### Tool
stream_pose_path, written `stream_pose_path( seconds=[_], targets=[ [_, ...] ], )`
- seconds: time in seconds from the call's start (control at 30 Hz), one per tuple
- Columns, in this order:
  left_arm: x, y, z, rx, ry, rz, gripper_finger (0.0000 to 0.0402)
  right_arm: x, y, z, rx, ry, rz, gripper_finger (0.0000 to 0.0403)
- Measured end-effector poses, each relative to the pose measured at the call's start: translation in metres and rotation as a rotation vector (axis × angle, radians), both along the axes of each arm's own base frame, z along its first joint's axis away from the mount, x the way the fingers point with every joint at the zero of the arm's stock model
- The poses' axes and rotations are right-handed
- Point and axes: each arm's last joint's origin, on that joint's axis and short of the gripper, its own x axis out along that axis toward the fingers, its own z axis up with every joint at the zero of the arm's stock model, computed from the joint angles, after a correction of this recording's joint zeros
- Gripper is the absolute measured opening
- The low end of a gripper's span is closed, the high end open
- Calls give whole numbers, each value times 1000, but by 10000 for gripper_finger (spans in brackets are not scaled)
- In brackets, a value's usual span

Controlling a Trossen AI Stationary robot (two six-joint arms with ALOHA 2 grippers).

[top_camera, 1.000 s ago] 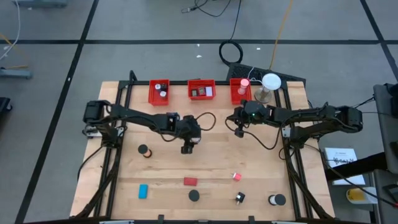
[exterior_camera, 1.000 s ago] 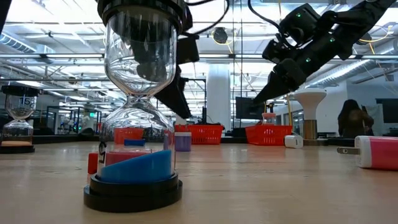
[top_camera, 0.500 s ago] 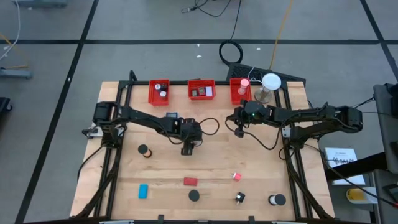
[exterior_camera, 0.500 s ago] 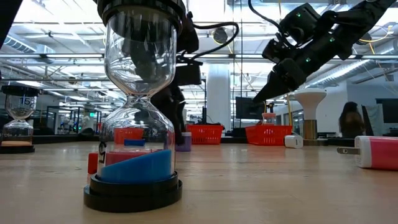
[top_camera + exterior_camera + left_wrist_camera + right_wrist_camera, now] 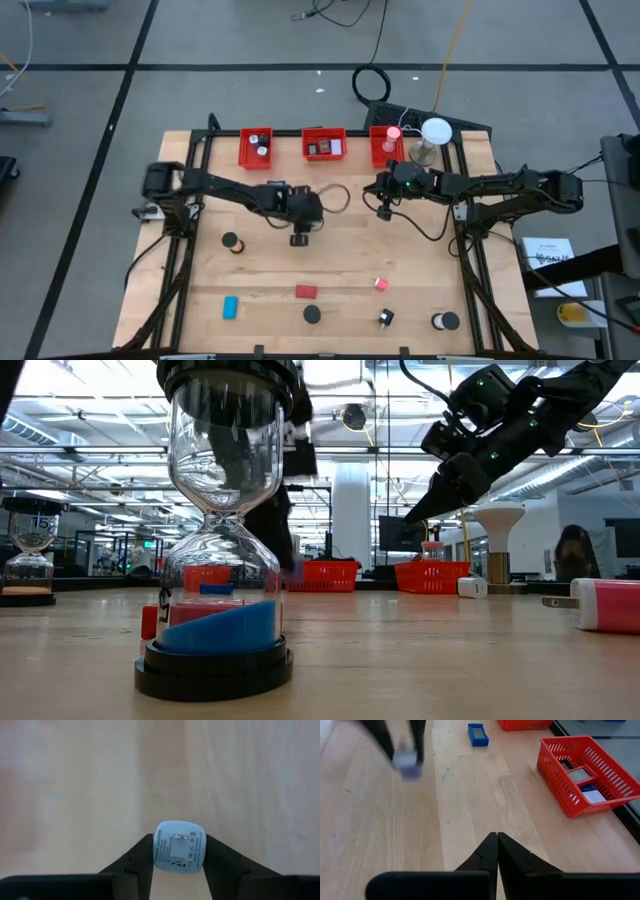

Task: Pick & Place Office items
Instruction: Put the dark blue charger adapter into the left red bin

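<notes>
Pale wood planks make up the tabletop (image 5: 340, 270), with three red bins (image 5: 324, 145) along its far edge and small office items scattered toward the near edge.

Left pincer (image 5: 179, 851) sits near the middle of the tabletop, its two dark fingers (image 5: 135, 862) pressed against either side of a small pale-blue plug adapter (image 5: 179, 845) — narrowed onto it, holding it. In the left wrist view the adapter shows its labelled face with two metal prongs. I judge it light, rigid and smooth-shelled, so it could slip if pinched off-centre; the flat opposing sides are the right place to grip, clear of the prongs.

From above, the left arm reaches from the left edge in toward the centre, wrist bent downward over the adapter (image 5: 300, 238). Whether the adapter rests on the wood or is just off it, I cannot tell.

Right pincer (image 5: 497, 851) hangs closed and empty above the tabletop near the right-hand bin (image 5: 590, 772) — waiting, wrist angled down and toward the left arm.
</notes>
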Motion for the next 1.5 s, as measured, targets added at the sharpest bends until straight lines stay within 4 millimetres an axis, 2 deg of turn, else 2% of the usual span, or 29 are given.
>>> stream_pose_path(
  seconds=[0.13, 0.3, 0.4, 0.5, 0.67, 0.9, 1.17, 1.37, 1.5],
  targets=[
    [-29, 25, 46, -46, -29, 151, 137, 0, 0, 0, 0, 0, 0, 1],
    [-83, 59, 94, -99, -41, 458, 137, 0, 0, 0, 0, 0, 0, 1],
    [-111, 75, 106, -75, -25, 679, 137, 0, 0, 0, 0, -2, 0, 1],
    [-128, 92, 111, -45, -22, 837, 137, 0, 0, 1, -2, -7, 1, 1],
    [-144, 128, 99, -16, -3, 977, 137, 0, 0, 1, 0, -8, 0, 1],
    [-166, 173, 60, -72, -67, 1109, 137, 0, 0, 1, 0, -8, 0, 1],
    [-166, 194, 25, -83, -19, 1129, 137, 0, 0, 1, 0, -9, 0, 1],
    [-165, 201, 7, -83, 45, 1163, 137, 0, 0, 1, 1, -9, -1, 1],
    [-162, 207, 0, -84, 26, 1189, 137, 0, 0, 1, 0, -10, -1, 1]
  ],
)
